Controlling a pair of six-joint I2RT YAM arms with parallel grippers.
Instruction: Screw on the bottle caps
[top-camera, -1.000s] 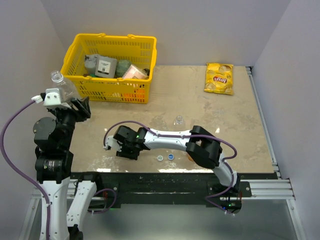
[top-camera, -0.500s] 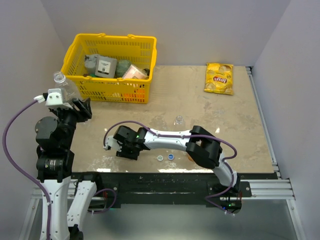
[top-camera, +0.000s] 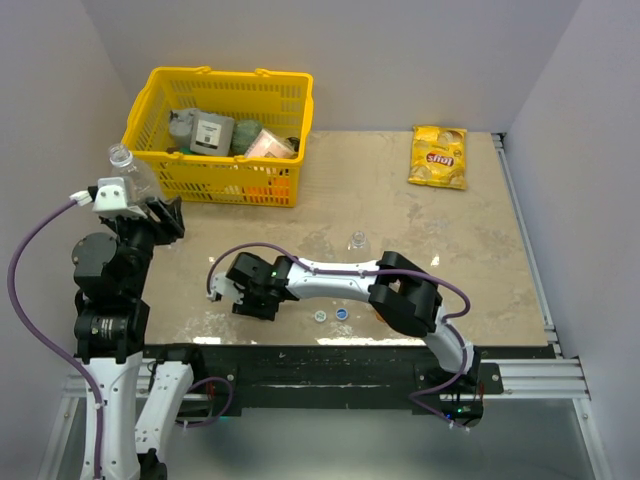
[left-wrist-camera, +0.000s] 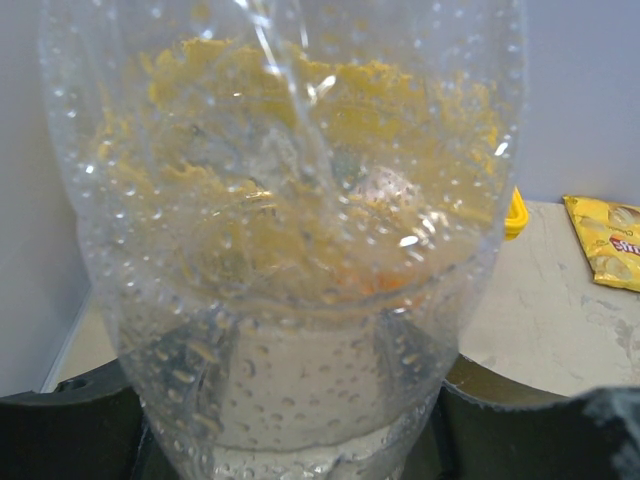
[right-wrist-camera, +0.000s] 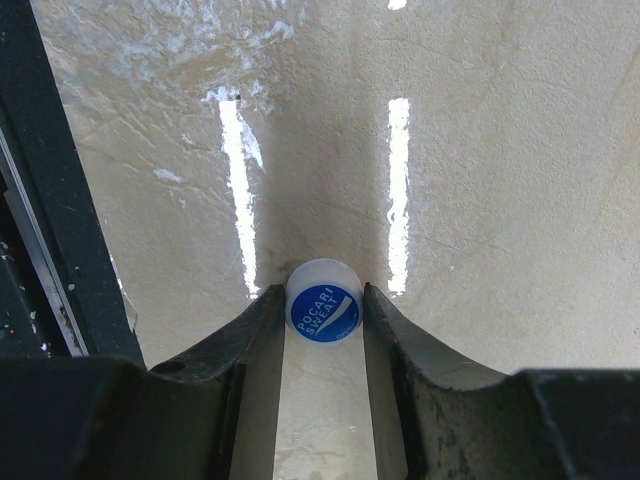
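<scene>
The right hand (right-wrist-camera: 324, 300) pinches narrowly on a blue cap (right-wrist-camera: 324, 313) resting on the worktop (right-wrist-camera: 480, 150). The left hand (left-wrist-camera: 290, 440), half spread, grips a clear bottle (left-wrist-camera: 290, 250), uncapped and droplet-beaded, beside the yellow basket (top-camera: 215, 185) of packets.

I can pass between the standing bottle (top-camera: 356, 241) and the chip packet (top-camera: 438, 157); the yellow basket (top-camera: 215, 188) walls off the far left of the table (top-camera: 470, 260).
</scene>
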